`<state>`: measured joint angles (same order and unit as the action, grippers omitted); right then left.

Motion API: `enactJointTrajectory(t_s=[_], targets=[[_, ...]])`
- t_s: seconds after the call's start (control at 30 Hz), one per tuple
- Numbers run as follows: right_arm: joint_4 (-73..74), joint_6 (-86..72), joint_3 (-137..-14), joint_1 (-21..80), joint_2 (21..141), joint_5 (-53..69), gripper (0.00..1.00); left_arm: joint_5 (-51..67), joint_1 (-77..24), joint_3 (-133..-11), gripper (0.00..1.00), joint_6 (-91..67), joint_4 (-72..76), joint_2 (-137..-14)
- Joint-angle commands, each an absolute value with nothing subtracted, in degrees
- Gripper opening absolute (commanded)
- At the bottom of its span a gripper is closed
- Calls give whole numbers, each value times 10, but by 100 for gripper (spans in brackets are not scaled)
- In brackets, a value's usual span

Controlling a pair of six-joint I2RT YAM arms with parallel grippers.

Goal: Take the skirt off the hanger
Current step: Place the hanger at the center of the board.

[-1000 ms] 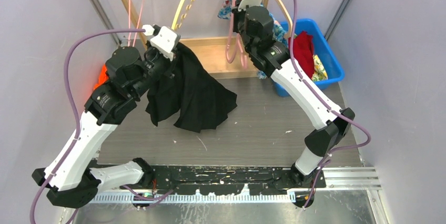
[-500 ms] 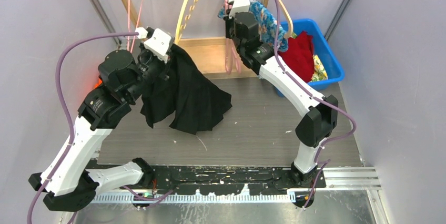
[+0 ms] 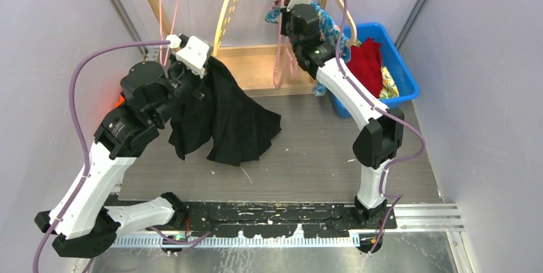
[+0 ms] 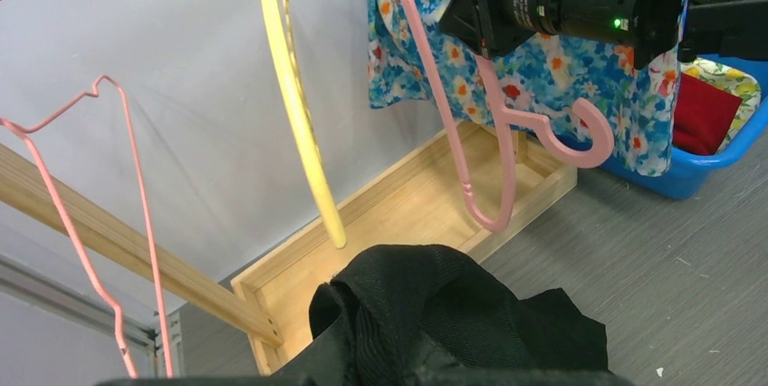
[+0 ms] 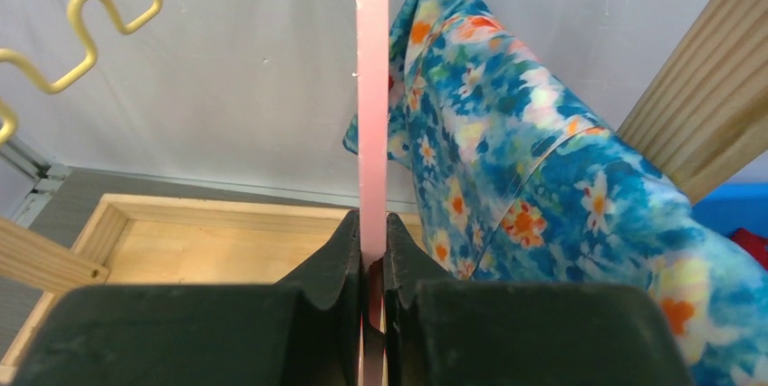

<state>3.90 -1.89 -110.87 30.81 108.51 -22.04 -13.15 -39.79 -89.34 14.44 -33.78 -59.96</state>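
Top view: left gripper [image 3: 198,74] is raised left of centre, toward the back of the table [image 3: 307,151], jaws closed on a bunched fold of the black skirt [image 3: 224,116]. The skirt hangs from that grip and fans out to the right and toward me. I cannot tell whether its lower edge touches the table.

Left wrist view: the skirt fills the bottom of the frame as a dark rolled bunch. The fingers themselves are hidden under the cloth.

Right gripper [image 5: 371,232] is high at the back, near the rack. Right wrist view: both fingers are pinched narrow on the flat pink hanger [image 5: 371,87], which runs straight up from between them. In the left wrist view its hook hangs curled at the low end.

The skirt and the pink hanger are well apart, one in each gripper.

Floral cloth [image 5: 507,178] hangs just beside the pink hanger, on its right. I cannot tell what carries it.

Also noted:
- Wooden tray [image 3: 256,71] at the back of the table, just behind the skirt.
- Yellow hanger [image 4: 294,105] hanging above the tray.
- Thin pink wire hanger [image 4: 72,223] at far left.
- Blue bin [image 3: 403,74] at back right, with a red cloth [image 3: 370,61] in it.
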Motion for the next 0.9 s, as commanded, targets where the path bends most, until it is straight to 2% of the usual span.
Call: enactJointTrajectory(t_s=[0.0, 0.5, 0.53, 0.6, 0.8, 0.87], targets=[[22, -38, -1138, 297, 1098, -212, 1, -146, -400, -927, 0, 159, -306, -584], [21, -41, -1093, 269, 1114, -204, 1, -146, -401, -936, 0, 167, -306, -604], [22, -36, -1085, 269, 1114, -202, 4, -147, -401, -938, 0, 167, -307, -604], [26, -18, -1079, 270, 1115, -200, 17, -148, -401, -939, 0, 167, -309, -604], [36, 4, -1077, 270, 1100, -208, 23, -147, -401, -936, 0, 162, -309, -603], [40, 9, -1066, 270, 1090, -207, 29, -145, -400, -932, 0, 159, -305, -601]])
